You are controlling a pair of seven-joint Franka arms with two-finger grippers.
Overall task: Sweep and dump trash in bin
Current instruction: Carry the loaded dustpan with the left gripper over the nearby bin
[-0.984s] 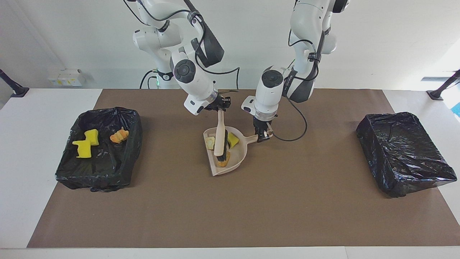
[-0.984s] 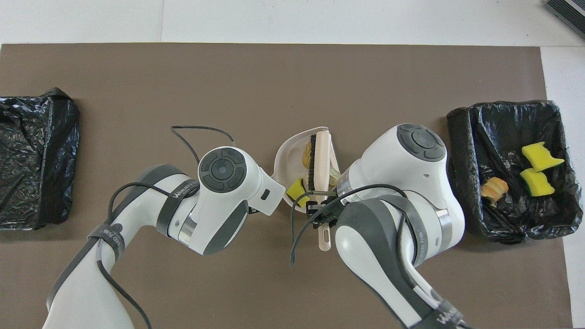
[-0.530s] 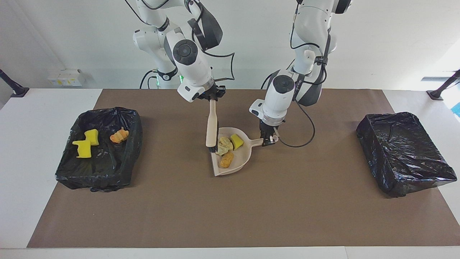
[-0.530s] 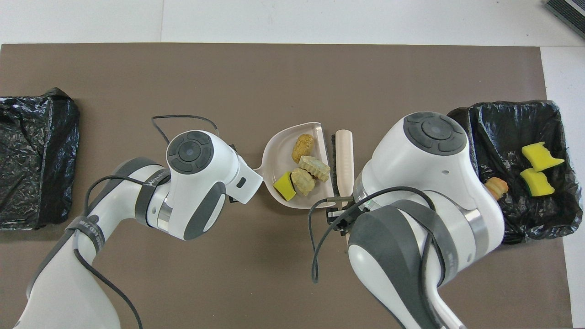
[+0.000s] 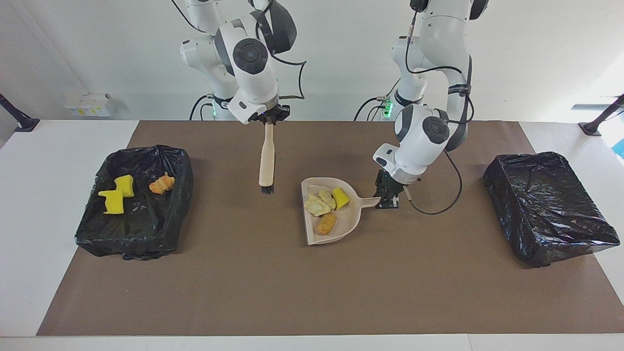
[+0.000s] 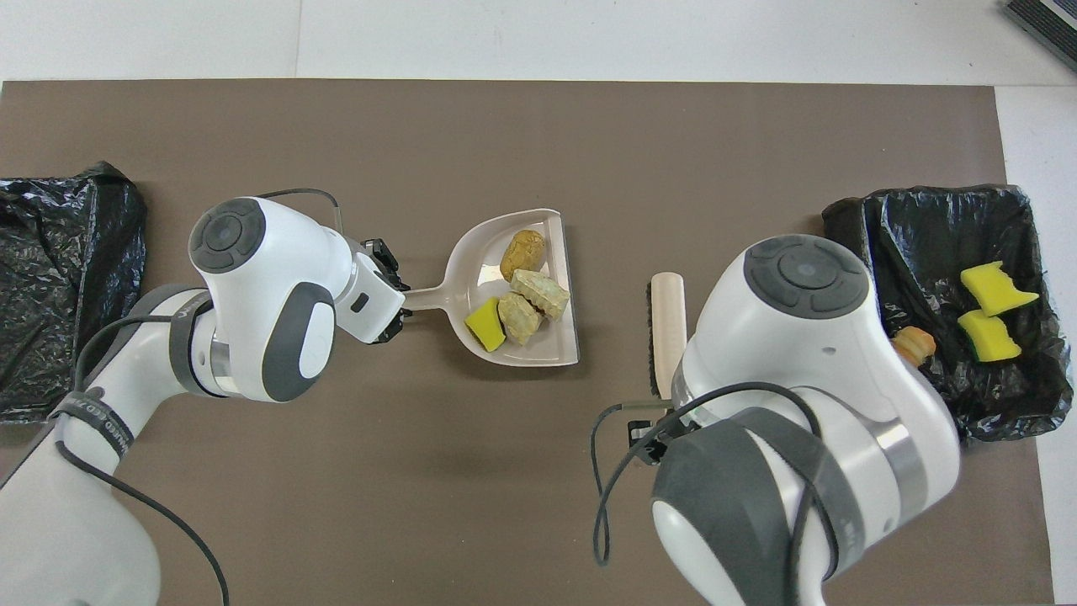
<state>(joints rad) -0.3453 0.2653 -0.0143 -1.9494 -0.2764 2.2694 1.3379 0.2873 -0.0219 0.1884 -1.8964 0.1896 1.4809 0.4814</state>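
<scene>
Resting in the beige dustpan [image 5: 352, 222] are four scraps of the trash [image 5: 324, 207]: a yellow sponge chunk, two pale lumps and an orange-tan lump by the pan's side rim. Three more scraps [image 5: 126, 193] lie in the black-lined bin [image 5: 92, 234] toward the right arm's end of the table from the dustpan. The left gripper [image 5: 388, 199] is clamped on the dustpan's handle, on the side facing the second black-lined bin [image 5: 551, 209]. The right gripper [image 5: 268, 118] holds the brush [image 5: 266, 161] by its handle, bristles hanging down, over the mat between the dustpan and the filled bin. The likely risk is spillage: if the pan tips toward its open lip during the carry, a pale lump would probably roll out first. A thin-handle grip may also let the pan twist.
</scene>
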